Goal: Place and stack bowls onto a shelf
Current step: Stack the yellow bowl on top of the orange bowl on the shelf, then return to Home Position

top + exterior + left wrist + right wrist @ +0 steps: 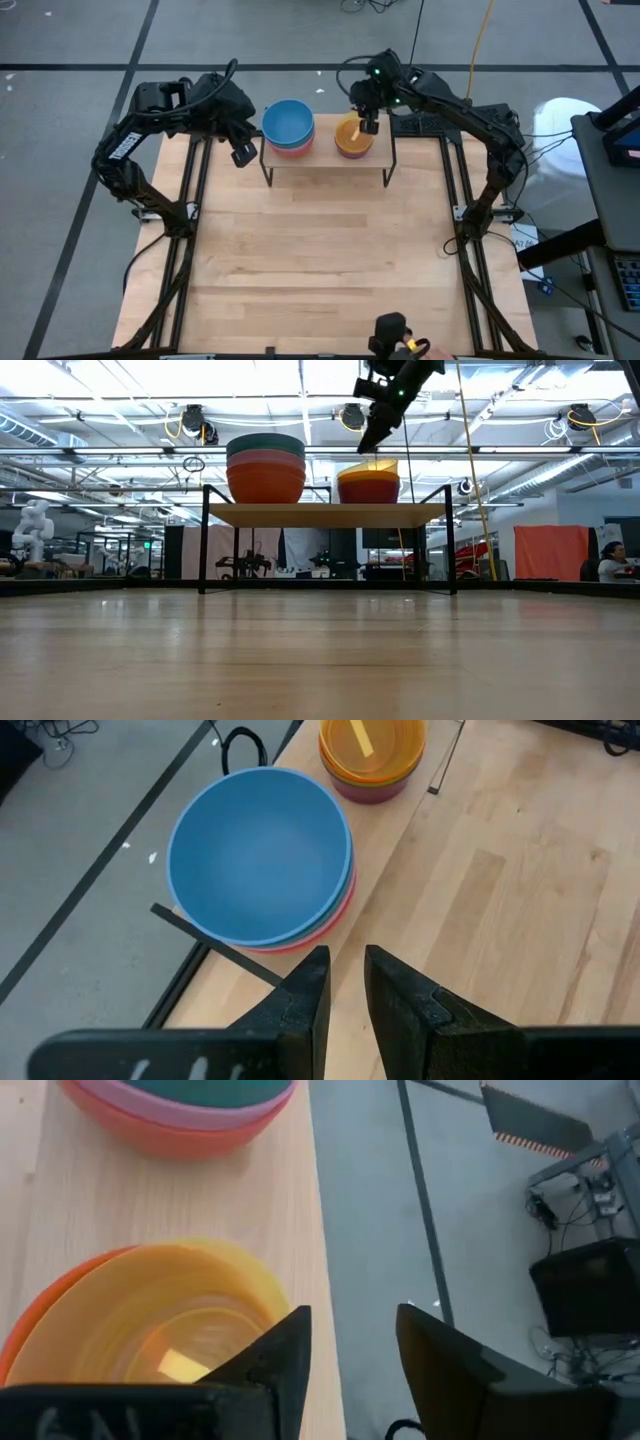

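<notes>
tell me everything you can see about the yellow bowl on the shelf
The yellow bowl is small, round and plain, plastic by its look, upright and empty. It sits nested in a red-orange bowl, forming the stack at the right-hand part of the shelf. The right gripper hangs over its rim, fingers slightly apart. The blue-topped stack stands apart from it.
</notes>
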{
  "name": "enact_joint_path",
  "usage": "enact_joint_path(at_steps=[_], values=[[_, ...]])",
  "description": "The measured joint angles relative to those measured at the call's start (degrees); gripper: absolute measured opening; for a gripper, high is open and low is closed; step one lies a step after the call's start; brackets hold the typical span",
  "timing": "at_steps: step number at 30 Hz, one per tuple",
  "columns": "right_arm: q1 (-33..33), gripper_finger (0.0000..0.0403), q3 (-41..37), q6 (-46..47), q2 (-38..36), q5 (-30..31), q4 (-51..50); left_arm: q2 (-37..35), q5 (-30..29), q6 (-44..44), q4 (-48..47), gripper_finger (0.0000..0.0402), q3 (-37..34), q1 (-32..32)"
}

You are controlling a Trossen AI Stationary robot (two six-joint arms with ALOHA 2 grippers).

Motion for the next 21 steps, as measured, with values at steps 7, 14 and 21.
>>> enact_joint_path(at_steps=[7, 14, 21], values=[[0.0, 0.0082, -7.1, -6.6, -0.1, 4.7, 5.6, 0.0, 0.0, -0.1, 0.0, 0.0072, 0.0, 0.0], [0.1, 0.0008, -8.2, -8.1, -0.3, 6.3, 9.0, 0.0, 0.0, -0.2, 0.0, 0.0072, 0.0, 0.0], [0.1, 0.0001, -8.3, -10.0, -2.0, 6.1, 10.0, 0.0, 0.0, 0.5, 0.0, 0.0072, 0.0, 0.0]])
